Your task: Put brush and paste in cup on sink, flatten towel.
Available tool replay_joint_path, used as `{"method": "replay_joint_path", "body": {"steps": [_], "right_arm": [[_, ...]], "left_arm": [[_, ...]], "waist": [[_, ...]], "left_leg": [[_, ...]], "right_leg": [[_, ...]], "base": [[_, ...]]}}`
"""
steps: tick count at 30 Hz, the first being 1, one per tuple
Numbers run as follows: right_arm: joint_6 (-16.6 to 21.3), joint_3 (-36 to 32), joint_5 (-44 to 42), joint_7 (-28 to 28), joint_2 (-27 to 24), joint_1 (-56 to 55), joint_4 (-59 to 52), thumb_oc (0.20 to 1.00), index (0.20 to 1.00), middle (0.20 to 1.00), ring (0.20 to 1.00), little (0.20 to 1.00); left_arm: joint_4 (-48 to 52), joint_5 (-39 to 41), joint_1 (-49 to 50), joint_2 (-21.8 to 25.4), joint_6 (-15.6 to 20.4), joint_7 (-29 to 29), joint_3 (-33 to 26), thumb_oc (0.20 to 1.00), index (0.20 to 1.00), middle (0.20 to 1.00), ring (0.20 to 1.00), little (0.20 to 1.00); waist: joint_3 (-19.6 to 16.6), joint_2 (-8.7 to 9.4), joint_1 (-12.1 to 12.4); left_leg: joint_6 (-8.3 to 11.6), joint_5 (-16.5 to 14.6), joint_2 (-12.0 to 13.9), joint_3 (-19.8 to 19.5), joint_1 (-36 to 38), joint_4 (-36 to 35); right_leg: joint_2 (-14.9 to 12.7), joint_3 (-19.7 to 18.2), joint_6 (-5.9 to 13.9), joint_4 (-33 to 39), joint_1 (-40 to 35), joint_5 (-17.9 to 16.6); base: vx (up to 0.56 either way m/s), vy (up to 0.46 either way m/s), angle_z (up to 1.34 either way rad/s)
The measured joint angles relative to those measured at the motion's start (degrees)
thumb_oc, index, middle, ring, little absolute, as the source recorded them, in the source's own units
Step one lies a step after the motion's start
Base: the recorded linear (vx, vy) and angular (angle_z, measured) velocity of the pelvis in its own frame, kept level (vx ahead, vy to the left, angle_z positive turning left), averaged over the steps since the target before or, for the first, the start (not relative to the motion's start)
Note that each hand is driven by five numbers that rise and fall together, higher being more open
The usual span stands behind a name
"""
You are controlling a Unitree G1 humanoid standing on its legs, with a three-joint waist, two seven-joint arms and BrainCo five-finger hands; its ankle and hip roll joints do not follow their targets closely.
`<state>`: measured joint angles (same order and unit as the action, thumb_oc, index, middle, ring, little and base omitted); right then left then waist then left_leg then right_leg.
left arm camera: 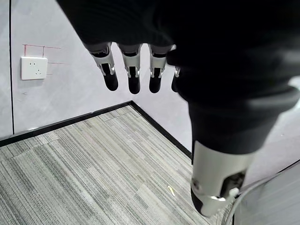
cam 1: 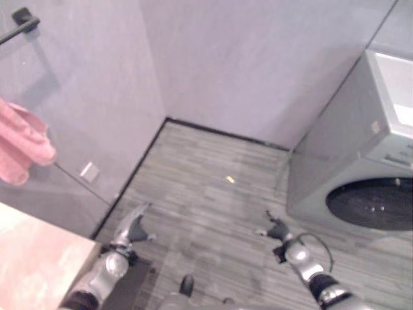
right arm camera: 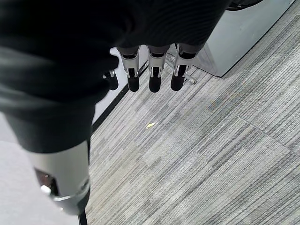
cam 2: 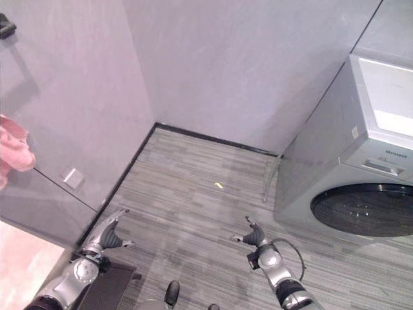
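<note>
A pink towel (cam 1: 22, 148) hangs bunched on the left wall under a black rail (cam 1: 19, 26); its edge also shows as the towel (cam 2: 14, 150). My left hand (cam 1: 132, 227) hangs low at the left over the floor, fingers straight and holding nothing; its fingers (left arm camera: 133, 75) point toward the wall corner. My right hand (cam 1: 276, 231) is low at the right over the floor, also open and holding nothing, with its fingers (right arm camera: 154, 75) pointing toward the back wall. A pinkish counter top (cam 1: 32, 258) shows at the lower left corner.
A grey washing machine (cam 1: 368, 174) with a dark round door (cam 2: 364, 210) stands at the right. A wall socket (left arm camera: 33, 68) sits low on the left wall. A small yellow scrap (cam 1: 230, 179) lies on the grey striped floor (cam 1: 213, 206). A dark box (cam 2: 110, 287) sits below my left arm.
</note>
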<state>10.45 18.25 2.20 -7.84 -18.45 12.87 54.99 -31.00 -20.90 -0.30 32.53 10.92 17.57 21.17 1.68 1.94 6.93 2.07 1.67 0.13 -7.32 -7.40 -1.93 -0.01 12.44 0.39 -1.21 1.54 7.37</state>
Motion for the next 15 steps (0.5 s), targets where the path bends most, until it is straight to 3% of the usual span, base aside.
{"method": "replay_joint_path", "body": {"steps": [15], "right_arm": [[-0.3,0.0,-0.1,0.6,1.0,-3.3,-0.1,1.000,1.000,1.000,1.000,1.000]], "left_arm": [[0.9,0.2,0.0,0.4,-0.4,0.0,-1.7,1.000,1.000,1.000,1.000,1.000]], "waist": [[0.8,2.29,-0.2]], "left_leg": [[-0.05,-0.4,0.3,2.3,0.4,0.0]], "right_leg": [[-0.1,-1.4,0.31,-1.9,1.6,0.1]], "base": [[0.02,0.035,-0.10]]}}
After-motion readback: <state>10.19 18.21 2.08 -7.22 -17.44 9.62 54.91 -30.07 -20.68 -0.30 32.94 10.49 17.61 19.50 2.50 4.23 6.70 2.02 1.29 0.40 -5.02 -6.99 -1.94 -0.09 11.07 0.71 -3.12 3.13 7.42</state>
